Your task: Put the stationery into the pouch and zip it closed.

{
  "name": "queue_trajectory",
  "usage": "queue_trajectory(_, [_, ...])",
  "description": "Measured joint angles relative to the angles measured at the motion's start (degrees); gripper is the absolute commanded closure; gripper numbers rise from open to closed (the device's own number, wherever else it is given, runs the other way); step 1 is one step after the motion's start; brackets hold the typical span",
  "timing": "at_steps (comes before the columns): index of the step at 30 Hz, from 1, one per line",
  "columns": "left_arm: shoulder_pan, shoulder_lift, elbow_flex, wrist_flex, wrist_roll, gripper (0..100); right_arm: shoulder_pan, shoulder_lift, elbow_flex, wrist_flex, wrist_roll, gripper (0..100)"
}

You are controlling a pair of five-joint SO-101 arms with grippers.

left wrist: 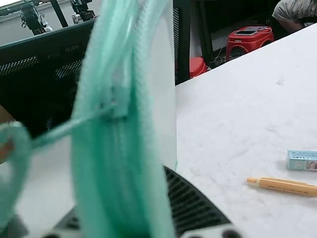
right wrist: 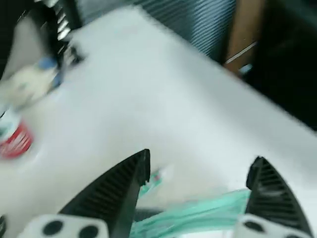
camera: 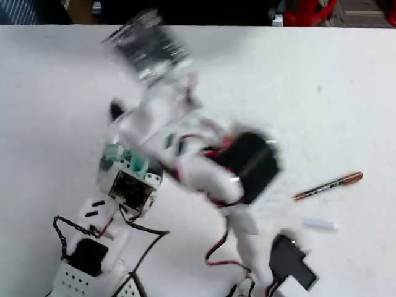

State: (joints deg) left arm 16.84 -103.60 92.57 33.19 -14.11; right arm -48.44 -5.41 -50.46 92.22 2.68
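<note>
The table (camera: 346,93) carries several loose items, well apart from the pouch (left wrist: 114,148), which the left claw (left wrist: 133,163) pinches upright. The right claw (right wrist: 200,158) is spread wide, with the pouch's green edge between its fingers. The likely risk is that closing on mesh rather than the zip pull would tug the pouch out of the left claw. The pen (camera: 328,185) and the smaller eraser (camera: 320,224) are not yet inside the pouch, so zipping now would shut them out.
</note>
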Motion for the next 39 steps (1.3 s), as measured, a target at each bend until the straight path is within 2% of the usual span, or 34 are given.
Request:
queue_trajectory(5, [0.18,0.0,-0.79,1.85,-0.09,98,11.69,-0.53,-5.01,-0.79,0.0,68.7])
queue_trajectory(10, [-0.26,0.0,-12.48,9.76,-0.35,98,21.98,-2.64,-7.21,2.2,0.0,69.7])
queue_trajectory(13, [-4.22,0.0,-22.77,13.71,-0.44,98,24.44,-3.6,-6.68,5.63,0.0,75.8])
queue_trajectory(17, [-14.68,-0.88,-33.67,17.49,-0.44,98,26.02,-4.4,-0.44,6.07,0.0,80.5])
queue_trajectory(21, [-25.58,-0.97,-36.48,19.87,-0.53,98,25.14,-4.4,10.46,5.98,2.46,79.2])
queue_trajectory(25, [-34.73,-0.97,-33.85,20.66,-0.53,98,19.6,-3.69,24.35,2.73,9.93,79.1])
queue_trajectory(27, [-39.56,-0.79,-30.95,20.66,-0.53,98,16.79,-2.73,30.51,-0.62,10.46,79.1])
queue_trajectory(32, [-53.19,-0.09,-26.11,21.19,-0.53,98,9.49,-0.44,40.53,-11.52,7.3,79.0])
queue_trajectory(36, [-56.88,-0.09,-23.91,24.0,-0.53,98,4.22,3.25,41.49,-19.87,3.78,79.0])
queue_trajectory(39, [-58.73,-0.09,-21.45,25.23,-0.53,98,1.41,7.91,41.49,-25.93,-2.55,79.0])
